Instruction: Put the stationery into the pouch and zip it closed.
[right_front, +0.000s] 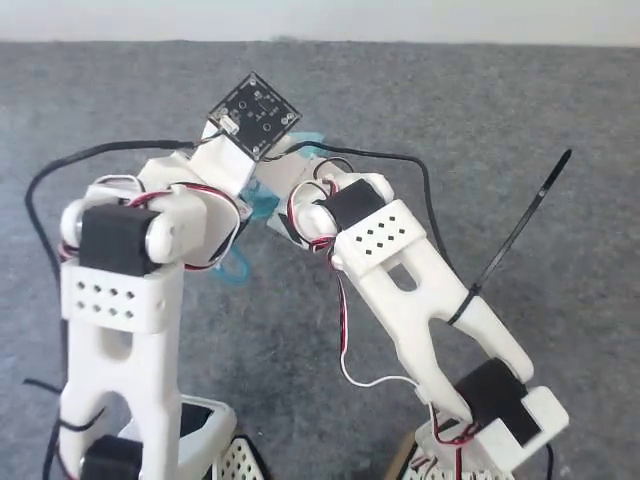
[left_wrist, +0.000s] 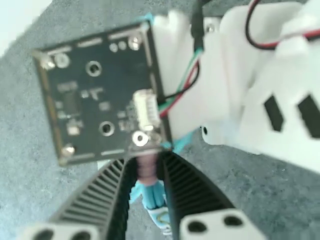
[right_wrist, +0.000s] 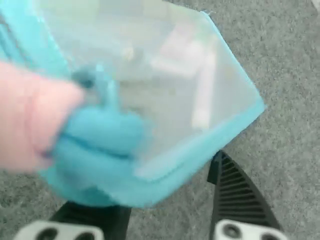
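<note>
**Floppy pouch between two grippers: where I'd be grabbing it**

Closest in on the right wrist view, the right gripper (right_wrist: 167, 192) is sitting with its fingers well apart. One is tucked under the pouch's lower edge and the other is standing free beside the corner, so it's cradling more than pinching. The pouch (right_wrist: 165, 100) is hanging just past them, with a teal fabric border round a see-through panel. Pale stationery (right_wrist: 202, 95) is already showing inside. A pink blob (right_wrist: 30, 125) is pressing in at one side, too blurry for me to call. The grey table (right_wrist: 280, 60) is lying behind all that.

On the left wrist view, the left gripper (left_wrist: 147, 162) is squeezing its fingers nearly together on a pink piece (left_wrist: 146, 172), with a teal strap (left_wrist: 152, 194) trailing beside it. I'm guessing both belong to the pouch's zip end. Beyond them, the other arm's camera board (left_wrist: 95, 95) is blocking the rest.

From above, the pouch (right_front: 262, 205) is peeking out between the two arms, and I can't tell whether it's touching the table.

I'm reckoning it's light, limp and a bit slick on the clear panel, so it'll be sagging wherever it isn't held. I'd be pinching the stitched fabric border near the zip with one gripper and the pull with the other, keeping the zip line taut. I can't tell whether the zip is shut.
</note>
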